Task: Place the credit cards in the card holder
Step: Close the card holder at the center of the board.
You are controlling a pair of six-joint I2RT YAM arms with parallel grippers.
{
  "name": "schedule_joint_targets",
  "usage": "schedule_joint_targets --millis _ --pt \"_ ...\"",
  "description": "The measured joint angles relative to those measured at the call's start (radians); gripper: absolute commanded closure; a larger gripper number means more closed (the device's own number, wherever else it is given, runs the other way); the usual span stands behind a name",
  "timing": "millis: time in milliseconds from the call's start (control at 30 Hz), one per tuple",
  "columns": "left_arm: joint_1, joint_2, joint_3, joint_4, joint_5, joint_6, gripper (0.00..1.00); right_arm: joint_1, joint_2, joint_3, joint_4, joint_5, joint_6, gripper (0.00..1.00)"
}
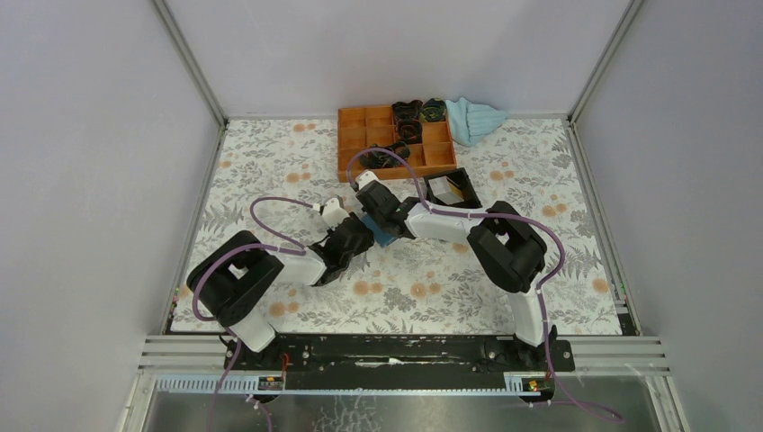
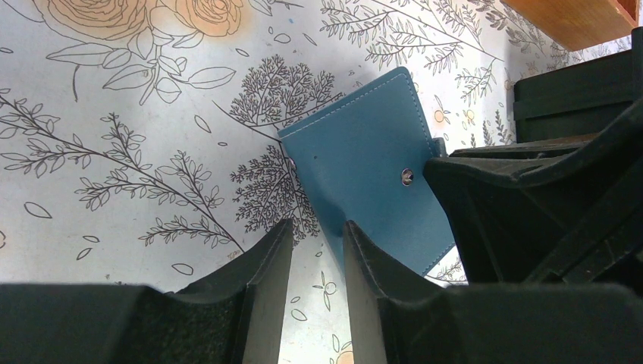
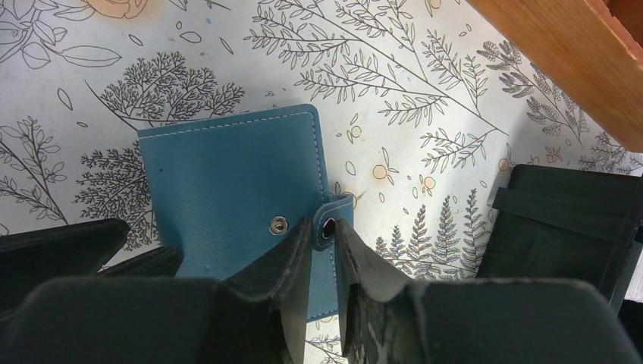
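Opening the card holder (image 3: 227,182), we should lift its clasp (image 3: 341,203) gently; left gripper (image 2: 318,225) is apart, right gripper's (image 3: 323,222) pinch we cannot tell.

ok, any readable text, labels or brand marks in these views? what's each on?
No readable text in any view.
card holder: plain blue, only a metal snap, no brand.
orange tray: no labels visible.
small orange patch on the base rail: too small to read, if it bears text at all.
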State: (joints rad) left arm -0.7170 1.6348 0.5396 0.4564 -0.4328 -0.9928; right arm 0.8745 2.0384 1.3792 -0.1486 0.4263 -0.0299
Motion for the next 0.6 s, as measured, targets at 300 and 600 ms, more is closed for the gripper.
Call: schedule_joint_targets --millis 300,600 --pt "0.000 0.001 0.000 0.000 0.001 0.000 0.62 0.000 0.000 0.000 0.001 0.000 0.000 0.74" --pt "0.000 0.003 0.000 0.004 0.002 0.000 0.62 0.000 -0.001 0.000 0.003 0.000 0.001 0.72"
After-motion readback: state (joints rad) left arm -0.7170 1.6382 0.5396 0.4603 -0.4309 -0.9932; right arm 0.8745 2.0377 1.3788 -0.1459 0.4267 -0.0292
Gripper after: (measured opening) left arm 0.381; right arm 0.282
